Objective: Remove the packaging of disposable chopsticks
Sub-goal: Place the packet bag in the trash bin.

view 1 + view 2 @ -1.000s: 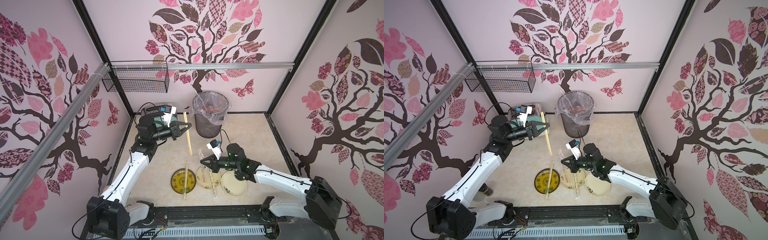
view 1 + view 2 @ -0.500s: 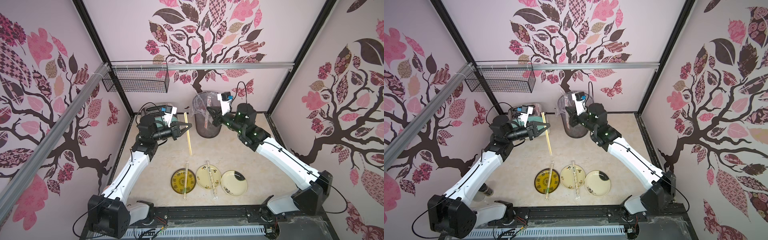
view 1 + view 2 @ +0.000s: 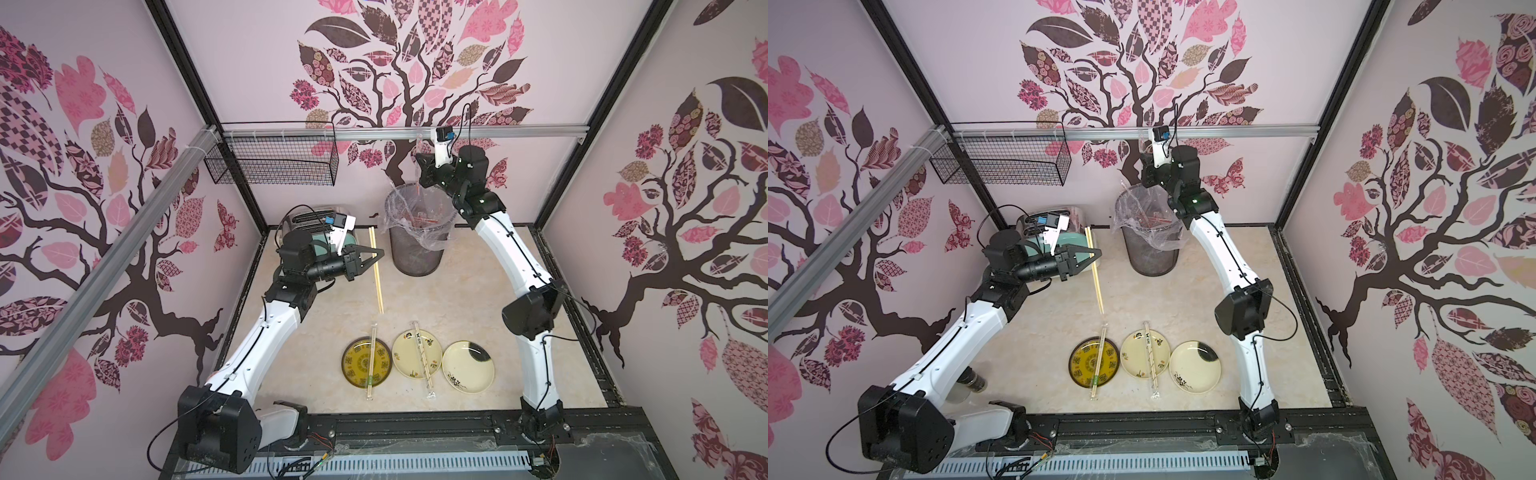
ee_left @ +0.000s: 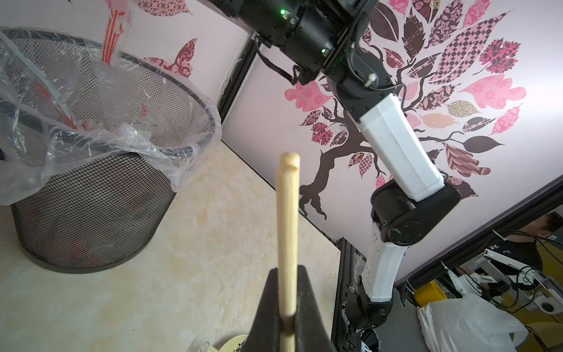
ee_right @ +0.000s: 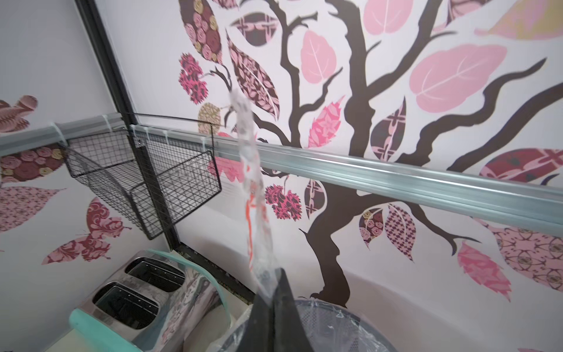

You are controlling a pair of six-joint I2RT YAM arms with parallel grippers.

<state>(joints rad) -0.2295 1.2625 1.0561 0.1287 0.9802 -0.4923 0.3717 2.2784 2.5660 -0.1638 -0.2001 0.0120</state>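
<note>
Pink walls with tree decals enclose a beige marbled tabletop (image 3: pixel 478 299).

- Far left, back: a black wire basket (image 3: pixel 272 164) hangs from the aluminium rail. Below it a chrome two-slot toaster (image 3: pixel 309 216) stands in the corner.
- Left arm reaches out level above the table. The left gripper (image 3: pixel 380 252) has its jaws clamped on a bare chopstick pair (image 3: pixel 376 270). In the left wrist view the left gripper (image 4: pixel 288 274) pinches the two pale sticks (image 4: pixel 288 213) side by side, and they stick out past the fingertips. In both top views the pair runs from near the toaster toward the plates.
- Front row: a yellow patterned plate (image 3: pixel 353 365) carries a green-printed wrapped pair (image 3: pixel 371 361) laid across it, both ends overhanging the rim. Just beside it, a cream floral plate (image 3: pixel 405 353) carries a black-printed wrapped pair (image 3: pixel 423 357) in the same way.
- Back centre: a black mesh waste bin (image 3: pixel 417 253) with a clear liner holds crumpled clear film with red print.
- Right arm arches high over the bin. The right gripper (image 5: pixel 275 283) is closed, its jaws nipping a red-printed sleeve (image 5: pixel 253 189) near its middle. The left wrist view shows this sleeve (image 4: pixel 111 39) above the bin's opening; I cannot tell whether its end touches the liner.
- Right end of the row: a cream plate with a black mark (image 3: pixel 467 370) sits just beside the floral plate.
</note>
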